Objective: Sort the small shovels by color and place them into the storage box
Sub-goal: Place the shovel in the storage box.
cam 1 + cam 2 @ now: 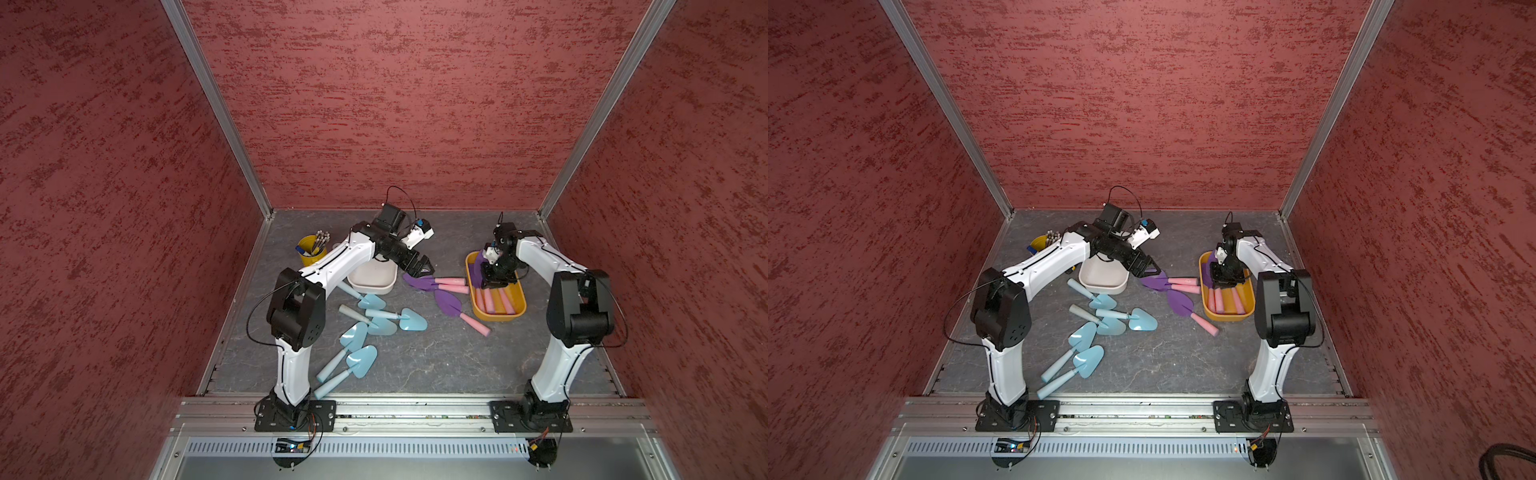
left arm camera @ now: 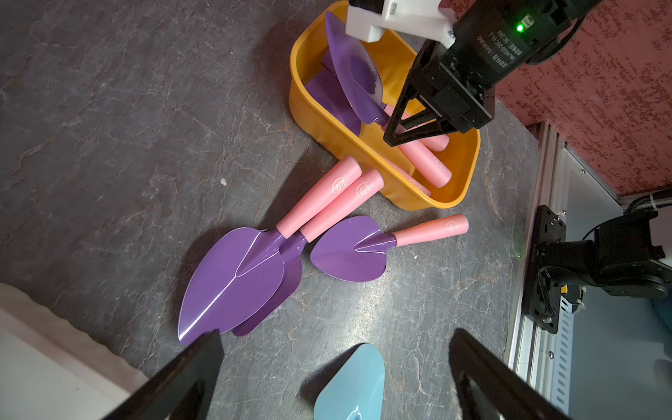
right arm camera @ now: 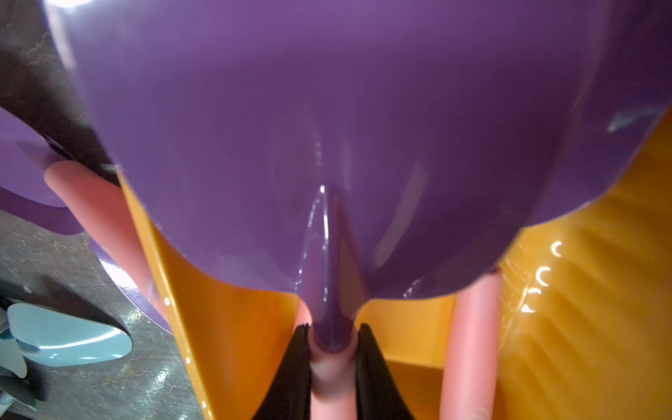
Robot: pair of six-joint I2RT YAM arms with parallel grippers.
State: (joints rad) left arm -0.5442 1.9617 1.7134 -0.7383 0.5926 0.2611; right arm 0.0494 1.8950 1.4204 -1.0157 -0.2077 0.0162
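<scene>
Right gripper [image 3: 332, 332] is clamped tight where the pink handle meets the blade of a purple-bladed shovel [image 3: 327, 127], down inside the orange storage box [image 2: 327, 134] by the right edge of the table [image 1: 436, 357], with the blade tilted up; more pink-handled shovels [image 1: 494, 301] already lie in that box. Left gripper [image 1: 423, 269] hangs with jaws spread wide, nothing in them, over the blade tips of two stacked purple shovels [image 2: 236, 276] mid-table toward the far edge; a third purple shovel [image 2: 349, 254] lies just beside them, its handle near the box wall. Light blue shovels [image 1: 415, 322] lie scattered left of centre; the white storage box [image 1: 370, 280] sits near them on the far-edge side.
</scene>
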